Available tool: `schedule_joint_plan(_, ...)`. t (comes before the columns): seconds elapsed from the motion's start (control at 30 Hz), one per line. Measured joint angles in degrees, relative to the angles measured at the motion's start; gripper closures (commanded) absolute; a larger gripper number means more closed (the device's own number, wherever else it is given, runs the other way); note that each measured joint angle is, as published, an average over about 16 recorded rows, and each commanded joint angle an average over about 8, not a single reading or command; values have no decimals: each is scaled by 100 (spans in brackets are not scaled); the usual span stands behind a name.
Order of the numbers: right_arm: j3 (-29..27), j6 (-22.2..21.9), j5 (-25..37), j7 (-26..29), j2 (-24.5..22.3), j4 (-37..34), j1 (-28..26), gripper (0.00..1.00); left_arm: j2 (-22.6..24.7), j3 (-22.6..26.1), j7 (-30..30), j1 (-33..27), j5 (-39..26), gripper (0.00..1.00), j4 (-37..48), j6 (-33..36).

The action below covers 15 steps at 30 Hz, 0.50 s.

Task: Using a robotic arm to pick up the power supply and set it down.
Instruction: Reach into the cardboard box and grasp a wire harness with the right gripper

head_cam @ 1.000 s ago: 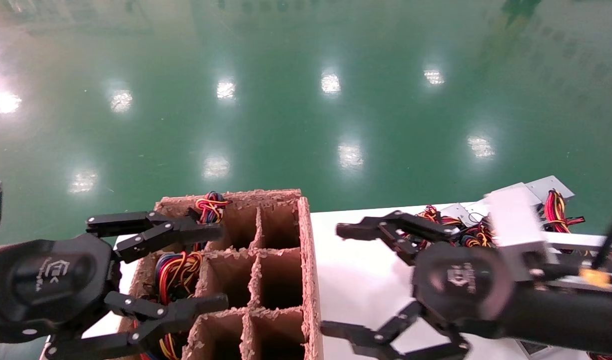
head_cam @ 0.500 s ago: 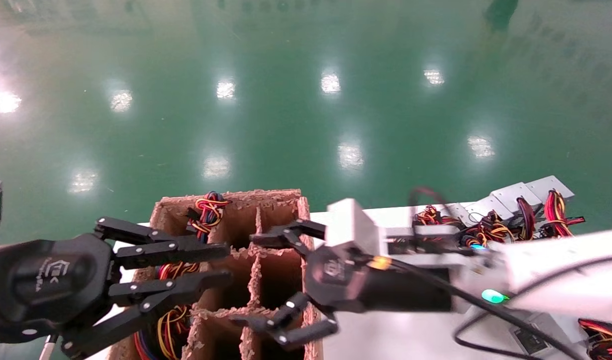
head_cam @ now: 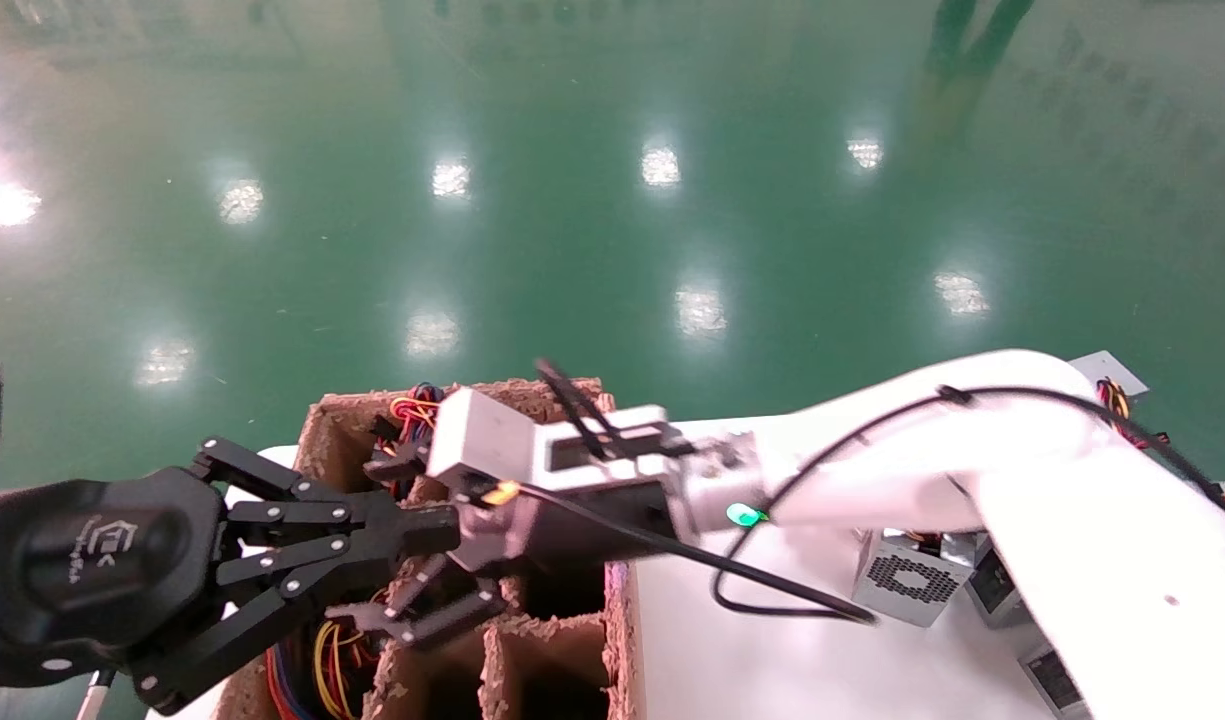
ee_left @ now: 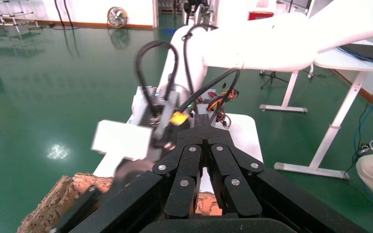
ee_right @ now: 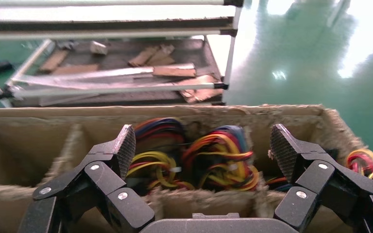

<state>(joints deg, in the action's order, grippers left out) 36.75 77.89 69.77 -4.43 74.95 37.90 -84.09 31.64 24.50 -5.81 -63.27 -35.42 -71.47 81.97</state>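
Right gripper (head_cam: 412, 560) has swung from the table (head_cam: 732, 660) across to the box (head_cam: 562, 610); jaws wide, empty, over the wires (ee_right: 194, 155) of a supply in a left cell; left gripper (head_cam: 372, 535) has closed, idle beside it; grasp next, likely.

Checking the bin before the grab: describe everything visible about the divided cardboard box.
The cardboard box is brown, with rough, frayed edges, split by cardboard walls into a grid of open-topped cells. It sits on the white table, at its left end. The cells along its left side hold bundles of red, yellow, orange and black wires; the other visible cells look empty. The right end effector, open, hangs over the wire-filled cells; the left end effector, shut, is beside them.
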Motion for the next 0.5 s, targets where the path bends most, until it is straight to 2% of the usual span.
schedule_joint_plan(0.03,55,-31,20,-60,66,-91,-51,19,0,0,0,0,0,100,0,0)
schedule_joint_plan(0.17,303,-171,16,-236,254,-332,-204,69,0,0,0,0,0,100,0,0)
schedule_joint_plan(0.23,450,-250,-26,-289,300,-373,-256,91,0,0,0,0,0,100,0,0)
schedule_joint_plan(0.3,617,-340,-89,-322,326,-367,-290,100,0,0,0,0,0,100,0,0)
schedule_joint_plan(0.5,1162,-689,-351,-348,342,-195,-312,100,0,0,0,0,0,100,0,0)
